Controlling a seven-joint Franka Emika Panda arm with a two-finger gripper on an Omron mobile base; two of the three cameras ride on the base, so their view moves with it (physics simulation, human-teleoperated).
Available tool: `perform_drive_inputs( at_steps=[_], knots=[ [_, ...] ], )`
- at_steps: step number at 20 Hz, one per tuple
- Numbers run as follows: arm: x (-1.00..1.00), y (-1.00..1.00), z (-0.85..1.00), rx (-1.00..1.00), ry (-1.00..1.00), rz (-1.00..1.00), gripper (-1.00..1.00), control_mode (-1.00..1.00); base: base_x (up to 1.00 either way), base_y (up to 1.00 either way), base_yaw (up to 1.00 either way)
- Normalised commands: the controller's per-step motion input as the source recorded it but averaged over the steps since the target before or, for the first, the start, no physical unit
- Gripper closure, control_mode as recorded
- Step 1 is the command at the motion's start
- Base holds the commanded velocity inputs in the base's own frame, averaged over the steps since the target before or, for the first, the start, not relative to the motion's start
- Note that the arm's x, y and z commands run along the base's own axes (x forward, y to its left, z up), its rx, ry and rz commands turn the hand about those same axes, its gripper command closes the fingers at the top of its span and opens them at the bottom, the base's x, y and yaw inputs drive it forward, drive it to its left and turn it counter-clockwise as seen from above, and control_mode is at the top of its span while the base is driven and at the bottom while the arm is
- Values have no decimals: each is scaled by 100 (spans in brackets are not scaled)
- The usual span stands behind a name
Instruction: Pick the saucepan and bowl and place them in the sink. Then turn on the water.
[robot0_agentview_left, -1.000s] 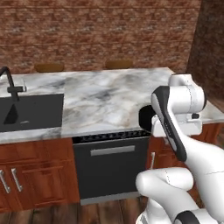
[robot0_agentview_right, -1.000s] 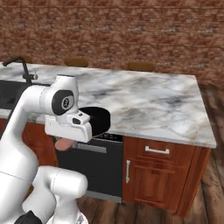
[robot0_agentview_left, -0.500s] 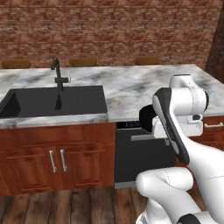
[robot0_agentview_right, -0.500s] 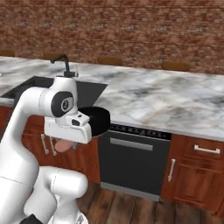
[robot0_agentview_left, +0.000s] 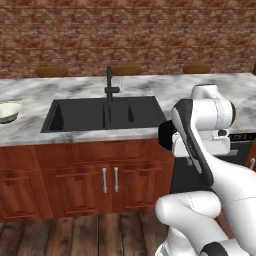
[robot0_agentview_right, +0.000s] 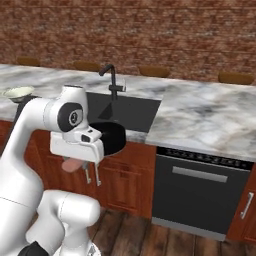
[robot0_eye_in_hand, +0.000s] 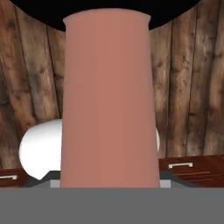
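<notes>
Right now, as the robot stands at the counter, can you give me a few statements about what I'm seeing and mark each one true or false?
1. The gripper holds the saucepan by its pink handle. True.
2. The saucepan already sits inside the sink. False: it hangs in the air in front of the counter edge, beside the cabinets.
3. The bowl rests on the marble counter to the left of the sink. True.
4. A blue stream of water runs from the faucet. False: no water is running.
5. A dishwasher stands under the counter, to the right of the sink. True.
</notes>
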Motion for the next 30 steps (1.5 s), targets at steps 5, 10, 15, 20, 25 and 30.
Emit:
perform_drive_inputs(
  at_steps=[5,10,15,20,25,30],
  knots=[
    [0,0,0,0,0,0,100,100,8,7,-11],
    [0,0,0,0,0,0,100,100,19,0,-7],
    [0,0,0,0,0,0,100,100,28,0,-2],
    [0,0,0,0,0,0,100,100,42,0,-2],
    [0,0,0,0,0,0,100,100,38,6,-7],
    [0,0,0,0,0,0,100,100,26,37,-16]
  ],
)
